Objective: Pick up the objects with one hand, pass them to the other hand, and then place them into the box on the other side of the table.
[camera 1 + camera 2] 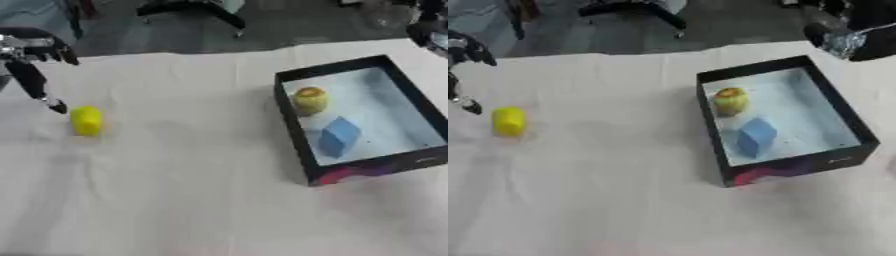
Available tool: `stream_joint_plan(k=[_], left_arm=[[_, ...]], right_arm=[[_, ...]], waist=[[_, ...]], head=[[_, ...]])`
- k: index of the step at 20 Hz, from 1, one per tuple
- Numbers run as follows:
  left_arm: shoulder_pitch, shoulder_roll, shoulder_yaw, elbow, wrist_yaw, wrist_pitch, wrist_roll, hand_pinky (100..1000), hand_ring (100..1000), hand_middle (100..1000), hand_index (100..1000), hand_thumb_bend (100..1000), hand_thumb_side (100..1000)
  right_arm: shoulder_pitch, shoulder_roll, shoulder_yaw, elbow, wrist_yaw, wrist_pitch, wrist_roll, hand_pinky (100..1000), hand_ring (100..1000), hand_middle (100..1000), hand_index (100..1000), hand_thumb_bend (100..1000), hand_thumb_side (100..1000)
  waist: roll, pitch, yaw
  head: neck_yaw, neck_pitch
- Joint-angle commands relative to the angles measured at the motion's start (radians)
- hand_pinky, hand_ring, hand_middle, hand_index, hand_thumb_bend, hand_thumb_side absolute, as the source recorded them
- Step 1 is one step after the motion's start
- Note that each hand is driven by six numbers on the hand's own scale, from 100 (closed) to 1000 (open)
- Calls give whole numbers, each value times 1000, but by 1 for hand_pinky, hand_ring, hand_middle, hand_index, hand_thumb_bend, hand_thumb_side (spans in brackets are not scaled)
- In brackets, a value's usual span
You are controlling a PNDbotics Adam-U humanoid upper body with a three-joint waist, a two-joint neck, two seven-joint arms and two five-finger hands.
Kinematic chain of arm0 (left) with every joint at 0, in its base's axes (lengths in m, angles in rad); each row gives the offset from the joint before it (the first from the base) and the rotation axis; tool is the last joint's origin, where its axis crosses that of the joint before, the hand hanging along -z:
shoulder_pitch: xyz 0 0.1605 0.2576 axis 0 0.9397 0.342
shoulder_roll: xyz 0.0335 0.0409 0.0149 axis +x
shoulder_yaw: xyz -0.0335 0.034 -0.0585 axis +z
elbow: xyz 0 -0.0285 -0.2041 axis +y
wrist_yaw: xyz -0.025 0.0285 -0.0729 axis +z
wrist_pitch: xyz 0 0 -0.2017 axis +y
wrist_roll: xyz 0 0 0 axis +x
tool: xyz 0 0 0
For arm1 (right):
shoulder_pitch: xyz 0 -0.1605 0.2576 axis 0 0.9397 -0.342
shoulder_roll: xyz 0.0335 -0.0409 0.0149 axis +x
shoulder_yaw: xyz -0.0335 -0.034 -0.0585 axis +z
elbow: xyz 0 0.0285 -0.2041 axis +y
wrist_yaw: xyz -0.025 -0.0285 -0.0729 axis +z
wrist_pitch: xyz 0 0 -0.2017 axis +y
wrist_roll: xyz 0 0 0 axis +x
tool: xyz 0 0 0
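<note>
Hovering: left robot hand (35, 65) (fingers extended) just beside yellow object (86, 120).

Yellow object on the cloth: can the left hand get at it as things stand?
Probably yes. The left hand hangs just up-left of the yellow object, one of its fingers almost at it, and only bare cloth lies between. The box stands well off to the right.

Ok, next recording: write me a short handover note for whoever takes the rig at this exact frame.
Left robot hand: open, fingers pointing right and slightly down beside the yellow object, not touching it.
Right robot hand: above the box's far corner; fingers unclear.
Box: on the right side, already holding a yellowish round object and a blue block.
Left to do: grasp the yellow object, pass it to the right, place it in the box.
</note>
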Motion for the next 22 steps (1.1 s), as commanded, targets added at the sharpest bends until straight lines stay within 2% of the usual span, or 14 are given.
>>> stream_joint_plan(k=[1,7,15,22], left_arm=[[-30,12,34,38,-57,8,17,858,867,780,796,751,100],[-37,1,64,87,-59,14,41,864,865,779,800,780,100],[-37,-9,64,101,1,15,-16,868,865,780,807,796,100],[-31,-5,64,106,-29,34,-39,859,864,779,815,819,100]], right_arm=[[-24,-16,-4,-22,12,-10,3,1000,1000,787,1000,221,100],[-28,-14,-8,-22,23,-11,0,1000,1000,784,1000,212,100],[-28,-11,-8,-22,40,-13,-5,1000,1000,782,1000,215,100],[-27,-7,-7,-22,47,-11,-3,1000,1000,781,1000,211,100]], waist=[[-13,6,-4],[-14,23,-13],[-14,37,-20],[-12,40,-21]], head=[[12,-25],[17,-42],[15,-47],[8,-49]])
